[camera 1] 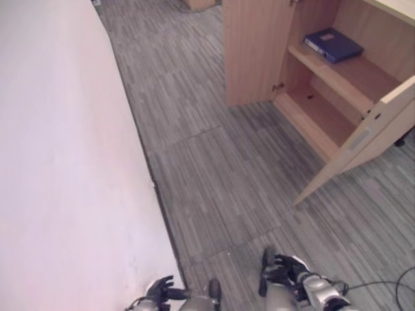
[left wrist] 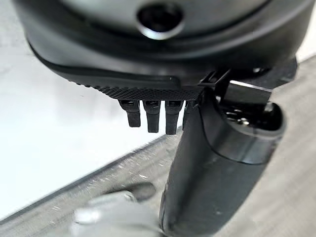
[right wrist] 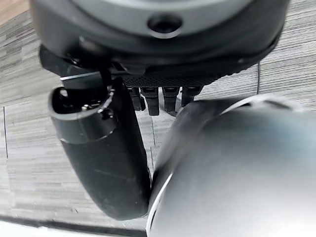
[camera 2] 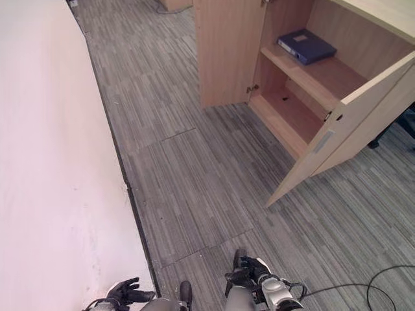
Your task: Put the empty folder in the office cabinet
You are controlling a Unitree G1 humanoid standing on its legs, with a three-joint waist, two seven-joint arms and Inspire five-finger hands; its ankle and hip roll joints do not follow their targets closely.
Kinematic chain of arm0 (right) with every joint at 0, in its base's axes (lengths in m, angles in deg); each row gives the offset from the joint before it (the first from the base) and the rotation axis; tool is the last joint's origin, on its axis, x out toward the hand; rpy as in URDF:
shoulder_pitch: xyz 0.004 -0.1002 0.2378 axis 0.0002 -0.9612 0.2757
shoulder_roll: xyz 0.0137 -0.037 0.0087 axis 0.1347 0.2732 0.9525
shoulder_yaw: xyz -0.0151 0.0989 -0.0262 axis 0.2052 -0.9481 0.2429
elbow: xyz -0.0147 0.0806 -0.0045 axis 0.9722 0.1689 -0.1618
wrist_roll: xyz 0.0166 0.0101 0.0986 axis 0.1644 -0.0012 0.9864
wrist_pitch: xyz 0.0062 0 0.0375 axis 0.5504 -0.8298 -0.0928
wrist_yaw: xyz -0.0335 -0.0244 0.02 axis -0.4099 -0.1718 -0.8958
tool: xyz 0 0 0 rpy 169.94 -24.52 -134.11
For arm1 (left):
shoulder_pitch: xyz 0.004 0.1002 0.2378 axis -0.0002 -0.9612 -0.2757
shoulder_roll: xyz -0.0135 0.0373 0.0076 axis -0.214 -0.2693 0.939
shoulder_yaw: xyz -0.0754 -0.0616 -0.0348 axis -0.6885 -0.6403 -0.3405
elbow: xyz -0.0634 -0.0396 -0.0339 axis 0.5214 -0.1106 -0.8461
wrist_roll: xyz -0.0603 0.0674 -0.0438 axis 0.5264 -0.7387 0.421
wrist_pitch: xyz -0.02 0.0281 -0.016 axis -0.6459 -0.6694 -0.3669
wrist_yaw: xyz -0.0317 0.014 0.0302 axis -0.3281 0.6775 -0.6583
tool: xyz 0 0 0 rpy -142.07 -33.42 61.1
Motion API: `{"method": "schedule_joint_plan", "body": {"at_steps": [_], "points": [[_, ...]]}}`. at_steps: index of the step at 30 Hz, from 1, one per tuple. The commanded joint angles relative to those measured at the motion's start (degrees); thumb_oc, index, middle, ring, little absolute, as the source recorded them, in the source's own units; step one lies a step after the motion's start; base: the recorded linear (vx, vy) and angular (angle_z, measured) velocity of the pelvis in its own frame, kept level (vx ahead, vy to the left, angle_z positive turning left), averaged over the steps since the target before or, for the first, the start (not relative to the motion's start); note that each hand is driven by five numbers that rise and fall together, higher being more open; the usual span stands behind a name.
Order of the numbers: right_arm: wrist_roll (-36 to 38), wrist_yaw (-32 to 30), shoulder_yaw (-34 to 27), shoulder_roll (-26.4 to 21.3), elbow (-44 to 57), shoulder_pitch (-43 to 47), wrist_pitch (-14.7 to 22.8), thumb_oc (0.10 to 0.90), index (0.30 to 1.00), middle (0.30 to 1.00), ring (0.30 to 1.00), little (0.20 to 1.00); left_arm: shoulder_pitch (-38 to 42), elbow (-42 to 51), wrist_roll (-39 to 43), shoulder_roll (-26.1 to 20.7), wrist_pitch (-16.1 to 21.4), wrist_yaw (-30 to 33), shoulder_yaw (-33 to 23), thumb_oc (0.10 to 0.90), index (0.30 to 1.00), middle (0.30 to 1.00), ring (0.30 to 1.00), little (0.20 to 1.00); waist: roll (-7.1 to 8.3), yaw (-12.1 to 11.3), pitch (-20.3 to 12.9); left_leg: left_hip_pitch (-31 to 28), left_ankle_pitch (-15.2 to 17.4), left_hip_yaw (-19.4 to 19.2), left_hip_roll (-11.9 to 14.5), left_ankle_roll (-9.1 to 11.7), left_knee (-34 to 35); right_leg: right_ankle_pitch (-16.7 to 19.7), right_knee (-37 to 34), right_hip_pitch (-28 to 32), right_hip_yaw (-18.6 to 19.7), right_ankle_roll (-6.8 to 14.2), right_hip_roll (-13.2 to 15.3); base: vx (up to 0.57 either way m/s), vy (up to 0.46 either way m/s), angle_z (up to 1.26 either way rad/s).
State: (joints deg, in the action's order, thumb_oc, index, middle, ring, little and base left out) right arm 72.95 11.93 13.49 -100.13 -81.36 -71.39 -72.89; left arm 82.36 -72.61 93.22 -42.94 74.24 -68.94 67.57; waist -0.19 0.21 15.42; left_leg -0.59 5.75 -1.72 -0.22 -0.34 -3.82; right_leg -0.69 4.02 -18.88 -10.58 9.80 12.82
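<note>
Blue folder (camera 1: 333,44) — flat on the upper shelf (camera 1: 350,78) of the open cabinet (camera 1: 253,58), long axis across the shelf, well apart from both hands; left hand (camera 1: 159,289) and right hand (camera 1: 280,269) low, fingers mostly spread, grasping nothing — right hand nearer.
</note>
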Motion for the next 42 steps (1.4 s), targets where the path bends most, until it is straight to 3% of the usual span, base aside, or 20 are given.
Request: {"method": "schedule_joint_plan", "body": {"at_steps": [1,6,11,12,14,16,18,20,21,22,26,29,32,33,35,36,37,38,41,42], "points": [[-0.1,-1.1,1.0,-3.5,-4.5,-3.9,-1.6,0.800,0.900,0.900,0.900,0.900,-4.8,-0.5,0.5,-3.0,0.0,1.5,-0.4,0.800,0.900,0.900,0.900,0.900,-0.44,0.4,-0.2,-3.8,4.6,2.9,-2.8,-1.2,0.0,9.3,-2.0,3.5,-0.3,-2.0,-4.2,0.30,-0.241,0.92],[3.3,-1.0,-1.2,-4.0,-7.9,-4.8,-1.4,0.800,0.900,0.900,0.900,0.900,-4.4,-1.2,0.0,-2.3,-0.2,1.4,0.5,0.800,0.900,0.900,0.900,0.900,-0.39,1.0,-1.8,-3.8,3.5,4.0,-0.4,0.1,2.4,8.4,-1.8,3.4,-1.3,-2.7,-5.9,0.26,-0.213,0.37],[5.8,-2.6,-2.6,-5.2,-7.4,-4.6,-0.3,0.800,0.900,0.900,0.900,0.900,-2.0,0.6,-1.9,-3.2,0.2,3.6,3.0,0.800,0.900,0.900,0.900,0.900,-1.19,2.1,-2.0,-3.6,0.8,3.5,2.4,1.6,4.7,4.4,2.2,1.3,-1.4,-4.5,-7.7,0.23,-0.165,0.02],[5.3,-2.7,-2.6,-5.3,-7.5,-5.7,-0.3,0.800,0.900,0.900,0.900,0.900,-0.5,3.8,-1.1,-3.5,1.0,3.8,3.9,0.800,0.900,0.900,0.900,0.900,-1.33,2.6,-2.0,-3.5,-0.2,3.0,3.7,2.8,1.0,1.6,3.8,3.1,-1.2,-5.9,-8.5,0.21,-0.183,0.07],[4.3,-2.7,-2.1,-5.4,-8.0,-6.1,-0.6,0.800,0.900,0.900,0.900,0.900,-0.2,6.6,-2.8,-4.1,1.0,3.8,5.6,0.800,0.900,0.900,0.900,0.900,-0.88,2.7,-1.8,-0.8,-3.4,2.3,3.2,3.7,-8.6,0.2,3.6,5.9,-1.1,-7.2,-9.2,0.18,-0.176,0.38],[3.4,-2.9,-2.3,-5.9,-8.6,-6.7,-0.9,0.800,0.900,0.900,0.900,0.900,-1.0,8.9,-6.8,-5.3,0.6,3.8,7.6,0.800,0.900,0.900,0.900,0.900,-0.01,2.2,-1.0,4.3,-7.0,0.1,4.1,3.2,-22.2,-1.9,3.4,9.9,-0.8,-9.1,-9.8,0.12,-0.134,0.19],[3.1,-3.1,-2.6,-6.1,-8.7,-6.9,-1.2,0.800,0.900,0.900,0.900,0.900,-1.6,9.1,-6.9,-5.5,0.5,4.2,7.0,0.800,0.900,0.900,0.900,0.900,0.37,1.4,-0.4,7.9,-5.2,-1.2,4.9,2.4,-26.0,-3.7,3.8,12.1,-0.2,-9.3,-9.9,0.19,-0.070,-0.45],[3.0,-2.9,-2.9,-6.1,-8.9,-7.0,-1.3,0.800,0.900,0.900,0.900,0.900,-2.4,7.5,-6.4,-5.0,0.3,4.5,5.9,0.800,0.900,0.900,0.900,0.900,1.51,0.4,-0.9,12.7,-2.1,-2.4,3.2,1.1,-19.9,-4.2,3.3,13.7,0.1,-8.8,-8.5,0.23,0.032,-0.03],[2.8,-2.7,-3.0,-6.2,-9.5,-7.6,-1.4,0.800,0.900,0.900,0.900,0.900,-3.2,6.1,-6.4,-4.5,0.1,4.6,5.4,0.800,0.900,0.900,0.900,0.900,1.37,-0.4,-1.3,15.8,-4.0,-1.6,3.1,1.7,-12.9,-5.3,2.8,15.6,0.0,-8.6,-8.4,0.29,0.114,0.21],[2.7,-2.9,-3.0,-6.1,-9.9,-7.7,-1.3,0.800,0.900,0.900,0.900,0.900,-3.6,5.7,-6.1,-4.3,0.1,4.6,5.2,0.800,0.900,0.900,0.900,0.900,0.73,-1.2,-1.1,17.5,-9.1,-0.1,3.8,2.8,-6.8,-6.1,2.5,17.5,0.1,-8.5,-9.0,0.30,0.124,-0.01],[2.4,-2.5,-3.6,-5.5,-12.8,-8.8,-1.4,0.800,0.900,0.900,0.900,0.900,-3.8,3.3,-4.5,-3.3,0.0,4.5,4.4,0.800,0.900,0.900,0.900,0.900,-0.06,-3.0,-1.6,20.0,-14.3,2.6,6.4,4.6,7.9,-8.9,2.3,22.3,1.5,-7.9,-9.4,0.35,0.133,-0.46],[2.0,-1.2,-5.4,-4.7,-15.6,-10.4,-2.0,0.800,0.900,0.900,0.900,0.900,-5.6,0.3,-3.0,-2.0,-0.7,3.7,2.1,0.800,0.900,0.900,0.900,0.900,-0.90,-4.0,-3.7,19.8,-15.7,3.0,8.2,5.8,8.8,-10.6,1.6,27.2,3.8,-6.6,-9.5,0.45,0.205,-0.33],[1.8,-0.8,-5.7,-4.0,-15.8,-10.5,-2.1,0.800,0.900,0.900,0.900,0.900,-6.1,-1.2,-3.1,-2.1,-0.9,3.2,1.3,0.800,0.900,0.900,0.900,0.900,-0.66,-4.4,-5.0,18.5,-17.4,2.1,7.9,5.8,8.8,-10.7,0.9,28.4,4.3,-5.8,-8.0,0.44,0.261,-0.43],[1.9,-0.2,-5.5,-3.4,-15.3,-10.5,-2.4,0.800,0.900,0.900,0.900,0.900,-6.3,-1.6,-3.5,-2.6,-1.2,2.9,1.2,0.800,0.900,0.900,0.900,0.900,-0.15,-4.7,-5.6,18.8,-17.7,1.4,6.7,5.1,6.0,-10.0,0.8,28.5,5.1,-4.9,-6.1,0.47,0.346,-0.56],[2.0,0.0,-5.1,-3.3,-14.8,-10.1,-2.4,0.800,0.900,0.900,0.900,0.900,-6.1,-1.4,-3.5,-2.9,-1.2,2.9,1.2,0.800,0.900,0.900,0.900,0.900,0.11,-4.8,-5.7,19.9,-16.9,1.0,6.1,4.9,3.5,-9.5,0.8,28.0,5.1,-4.6,-5.2,0.25,0.219,-0.29],[1.4,0.0,-3.7,-2.9,-13.9,-8.9,-2.5,0.800,0.900,0.900,0.900,0.900,-5.5,-0.8,-2.7,-3.5,-1.1,3.1,0.9,0.800,0.900,0.900,0.900,0.900,0.67,-5.3,-5.6,23.5,-14.0,0.5,4.7,3.9,-3.6,-8.5,0.6,26.9,4.7,-4.0,-3.4,0.12,0.116,-0.08],[1.4,0.0,-3.7,-2.9,-13.9,-8.9,-2.5,0.800,0.900,0.900,0.900,0.900,-5.5,-0.8,-2.7,-3.5,-1.2,3.1,0.8,0.800,0.900,0.900,0.900,0.900,0.66,-5.3,-5.7,23.7,-13.9,0.6,4.7,3.9,-3.8,-8.5,0.6,26.8,4.7,-4.0,-3.4,0.24,0.243,-0.09],[0.0,0.1,-1.4,-2.6,-12.2,-6.6,-2.5,0.800,0.900,0.900,0.900,0.900,-5.0,-0.3,-1.6,-3.9,-1.1,3.3,0.5,0.800,0.900,0.900,0.900,0.900,1.01,-6.2,-5.7,26.9,-10.2,-0.1,3.4,3.0,-9.7,-7.9,0.3,26.3,3.5,-3.6,-1.5,0.13,0.130,0.01],[-2.0,1.9,2.4,-2.2,-9.6,-4.0,-2.8,0.800,0.900,0.900,0.900,0.900,-4.7,0.3,-2.2,-4.5,-0.9,3.2,1.3,0.800,0.900,0.900,0.900,0.900,1.21,-8.0,-6.1,28.8,-6.3,-0.8,1.9,1.6,-14.3,-5.7,0.1,26.4,2.1,-2.6,0.8,0.24,0.200,-0.12],[-2.0,1.9,2.4,-2.2,-9.6,-4.0,-2.8,0.800,0.900,0.900,0.900,0.900,-4.7,0.2,-2.3,-4.4,-0.9,3.2,1.3,0.800,0.900,0.900,0.900,0.900,1.18,-7.9,-6.2,28.9,-6.4,-0.7,1.9,1.6,-14.2,-5.7,0.1,26.3,2.1,-2.6,0.8,0.09,0.067,0.08]]}}
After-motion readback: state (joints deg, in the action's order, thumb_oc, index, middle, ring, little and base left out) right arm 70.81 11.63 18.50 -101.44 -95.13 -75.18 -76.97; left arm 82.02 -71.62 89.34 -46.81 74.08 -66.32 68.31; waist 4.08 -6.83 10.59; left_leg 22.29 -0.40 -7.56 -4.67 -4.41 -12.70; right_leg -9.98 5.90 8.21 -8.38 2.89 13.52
